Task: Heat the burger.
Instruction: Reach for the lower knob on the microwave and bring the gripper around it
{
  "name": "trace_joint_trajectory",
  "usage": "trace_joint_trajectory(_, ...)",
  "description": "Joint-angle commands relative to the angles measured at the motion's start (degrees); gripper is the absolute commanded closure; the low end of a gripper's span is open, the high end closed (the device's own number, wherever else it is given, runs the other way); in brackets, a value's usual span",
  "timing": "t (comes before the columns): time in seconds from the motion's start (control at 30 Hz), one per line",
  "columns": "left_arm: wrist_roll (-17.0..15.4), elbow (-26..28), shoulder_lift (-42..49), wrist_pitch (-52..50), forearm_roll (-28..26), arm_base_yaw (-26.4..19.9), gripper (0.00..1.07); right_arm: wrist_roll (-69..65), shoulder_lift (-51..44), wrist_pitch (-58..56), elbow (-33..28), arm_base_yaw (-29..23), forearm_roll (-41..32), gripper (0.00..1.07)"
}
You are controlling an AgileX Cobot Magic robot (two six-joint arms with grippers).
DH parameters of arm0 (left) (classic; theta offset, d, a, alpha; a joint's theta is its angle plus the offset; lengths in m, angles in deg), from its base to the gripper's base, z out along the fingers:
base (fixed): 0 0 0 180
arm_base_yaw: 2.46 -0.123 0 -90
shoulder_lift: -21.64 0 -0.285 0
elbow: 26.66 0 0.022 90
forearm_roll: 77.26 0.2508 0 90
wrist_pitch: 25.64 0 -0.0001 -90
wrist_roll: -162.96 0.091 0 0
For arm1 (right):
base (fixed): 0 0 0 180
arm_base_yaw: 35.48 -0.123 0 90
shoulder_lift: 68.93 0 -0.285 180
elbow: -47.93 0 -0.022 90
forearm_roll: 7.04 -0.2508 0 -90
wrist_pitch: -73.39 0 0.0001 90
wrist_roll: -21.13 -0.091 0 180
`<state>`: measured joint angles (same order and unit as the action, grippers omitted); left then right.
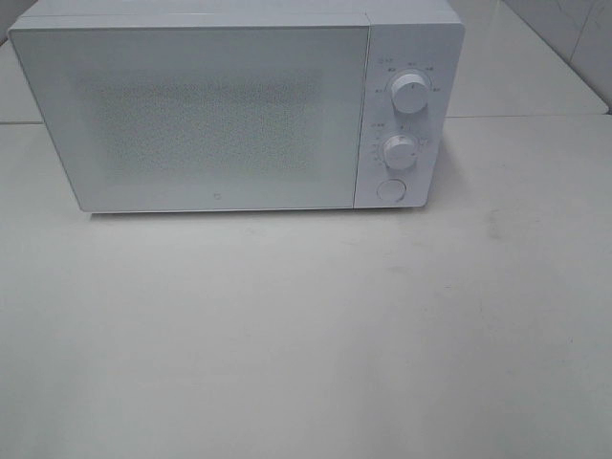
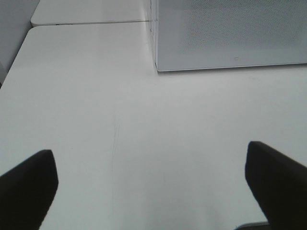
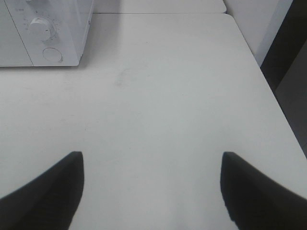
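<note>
So: table (image 1: 306, 363) is open space in front, probably for arm reach. Microwave (image 1: 229, 105) sits at the back, door (image 1: 191, 115) closed, facing both arms. Left gripper (image 2: 149, 160) and right gripper (image 3: 152, 163) hover over the table, fingers spread, holding nothing. Top knob (image 1: 410, 93), bottom knob (image 1: 400, 152) and button (image 1: 391, 189) are within right-arm reach. Burger isn't in any of the 3 views; it may be inside, can't tell.

I find the microwave (image 1: 191, 105) on the counter (image 1: 306, 335), toward its back. Door (image 1: 191, 115) left, panel right: upper knob (image 1: 410, 93) above lower knob (image 1: 399, 151), button (image 1: 390, 189) beneath.
</note>
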<state>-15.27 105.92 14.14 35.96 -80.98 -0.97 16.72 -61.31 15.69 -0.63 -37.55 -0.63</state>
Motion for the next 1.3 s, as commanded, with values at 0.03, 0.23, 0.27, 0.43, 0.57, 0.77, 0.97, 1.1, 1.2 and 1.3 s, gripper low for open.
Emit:
trace_joint_trajectory(0.03, -0.2, -0.2, 1.4, -0.4, -0.5, -0.3, 0.07, 0.0, -1.7, 0.6, -0.1, 0.3, 0.4, 0.31)
trace_joint_trajectory(0.23, -0.1, -0.2, 1.4, -0.4, -0.5, -0.3, 0.07, 0.0, -1.7, 0.6, -0.1, 0.3, 0.4, 0.31)
trace_joint_trajectory(0.27, -0.1, -0.2, 1.4, -0.4, -0.5, -0.3, 0.07, 0.0, -1.7, 0.6, -0.1, 0.3, 0.4, 0.31)
trace_joint_trajectory(0.43, -0.1, -0.2, 1.4, -0.4, -0.5, -0.3, 0.07, 0.0, -1.7, 0.6, -0.1, 0.3, 0.4, 0.31)
trace_joint_trajectory(0.57, -0.1, -0.2, 1.4, -0.4, -0.5, -0.3, 0.08, 0.0, -1.7, 0.6, -0.1, 0.3, 0.4, 0.31)
trace_joint_trajectory(0.77, -0.1, -0.2, 1.4, -0.4, -0.5, -0.3, 0.08, 0.0, -1.7, 0.6, -0.1, 0.3, 0.4, 0.31)
trace_joint_trajectory(0.97, -0.1, -0.2, 1.4, -0.4, -0.5, -0.3, 0.08, 0.1, -1.7, 0.7, 0.2, 0.3, 0.6, 0.31)
trace_joint_trajectory(1.1, -0.1, -0.2, 1.4, -0.4, -0.5, -0.3, 0.08, 0.1, 0.9, 1.5, 1.9, 0.3, 0.6, 0.31)
trace_joint_trajectory(1.2, -0.1, -0.2, 1.4, -0.4, -0.5, -0.3, 0.08, -0.1, 3.4, 4.0, 2.1, 0.3, 0.3, 0.31)
trace_joint_trajectory(1.3, -0.1, -0.2, 1.4, -0.4, -0.5, -0.3, 0.08, -0.4, 6.4, 7.6, 2.1, 0.3, 0.2, 0.31)
